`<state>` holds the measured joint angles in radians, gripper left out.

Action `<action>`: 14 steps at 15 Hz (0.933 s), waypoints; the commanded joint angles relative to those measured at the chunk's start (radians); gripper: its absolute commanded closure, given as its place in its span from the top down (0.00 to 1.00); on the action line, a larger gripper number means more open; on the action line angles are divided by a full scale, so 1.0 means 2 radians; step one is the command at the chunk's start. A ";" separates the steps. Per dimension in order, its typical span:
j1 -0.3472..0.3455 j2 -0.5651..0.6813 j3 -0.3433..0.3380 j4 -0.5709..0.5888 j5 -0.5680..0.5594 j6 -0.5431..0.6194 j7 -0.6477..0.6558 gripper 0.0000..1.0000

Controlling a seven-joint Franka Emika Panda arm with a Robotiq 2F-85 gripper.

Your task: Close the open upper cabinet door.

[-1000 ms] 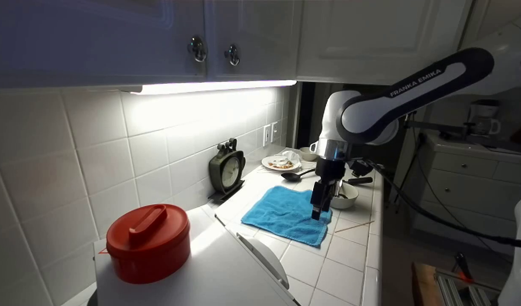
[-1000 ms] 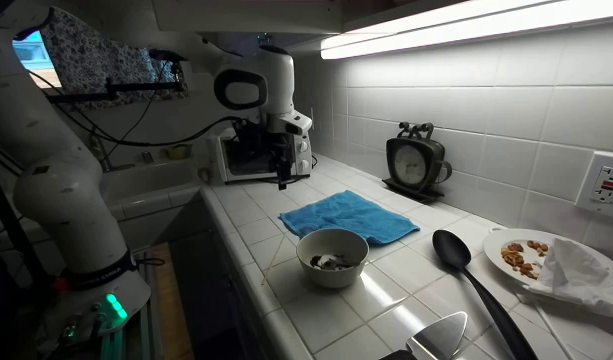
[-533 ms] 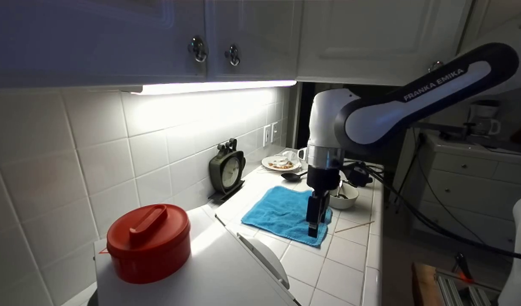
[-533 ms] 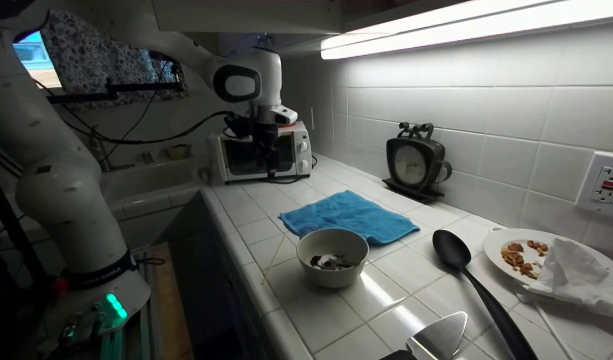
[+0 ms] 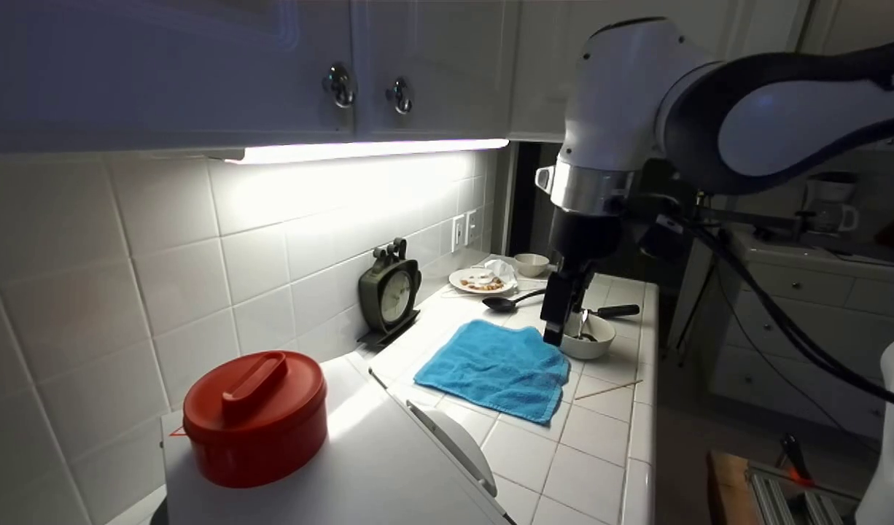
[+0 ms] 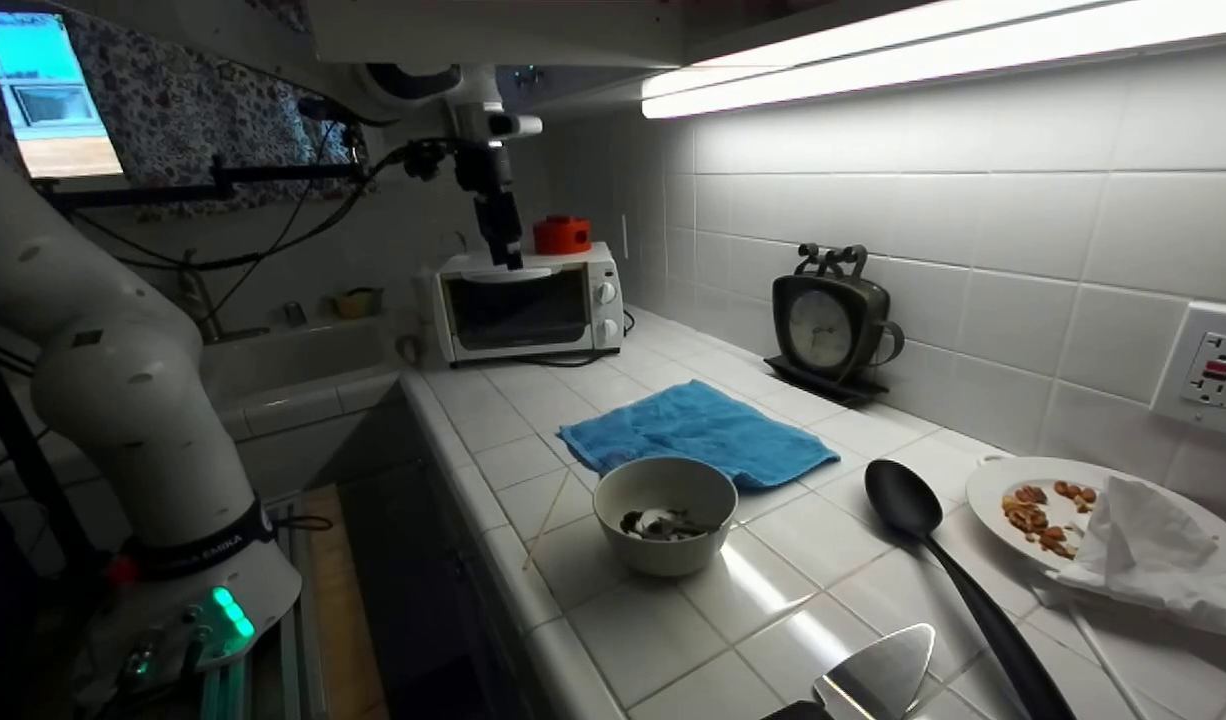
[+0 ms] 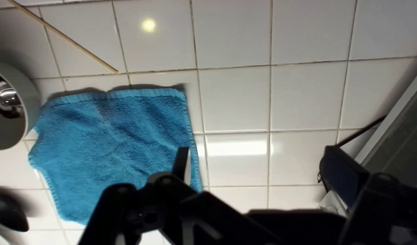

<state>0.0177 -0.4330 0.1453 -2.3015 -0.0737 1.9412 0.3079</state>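
The upper cabinet door [image 5: 545, 65] is a pale framed panel in an exterior view. It stands out at an angle from the two bluish doors. My arm covers much of it, and its knob is hidden. In an exterior view its panel [image 6: 493, 35] shows at the top, cut off by the frame. My gripper [image 5: 554, 337] points down, below the door's lower edge and apart from it. It also hangs in front of the toaster oven in an exterior view [image 6: 513, 262]. In the wrist view the gripper [image 7: 263, 166] has its fingers wide apart with nothing between them.
A blue towel [image 5: 498, 368], a bowl [image 6: 663, 520] and a black spoon [image 6: 903, 495] lie on the tiled counter. A red container [image 5: 254, 423] sits on the toaster oven [image 6: 518, 310]. A lit lamp [image 5: 374, 149] runs beneath the bluish doors [image 5: 162, 73].
My arm first came nearer to the toaster oven, with the gripper dipping slightly. It has since risen, and the gripper is higher above the counter. The door shows no visible movement.
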 commanded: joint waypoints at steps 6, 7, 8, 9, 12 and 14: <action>-0.032 -0.085 0.067 0.074 -0.140 -0.096 0.120 1.00; -0.039 -0.089 0.073 0.082 -0.155 -0.107 0.134 1.00; -0.020 -0.080 0.057 0.070 -0.129 -0.088 0.108 1.00; -0.022 -0.083 0.060 0.074 -0.132 -0.091 0.111 1.00; -0.020 -0.080 0.059 0.072 -0.132 -0.091 0.111 1.00; -0.020 -0.078 0.058 0.071 -0.132 -0.091 0.111 1.00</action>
<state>-0.0270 -0.5923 0.2645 -2.1634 -0.3362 1.7638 0.5271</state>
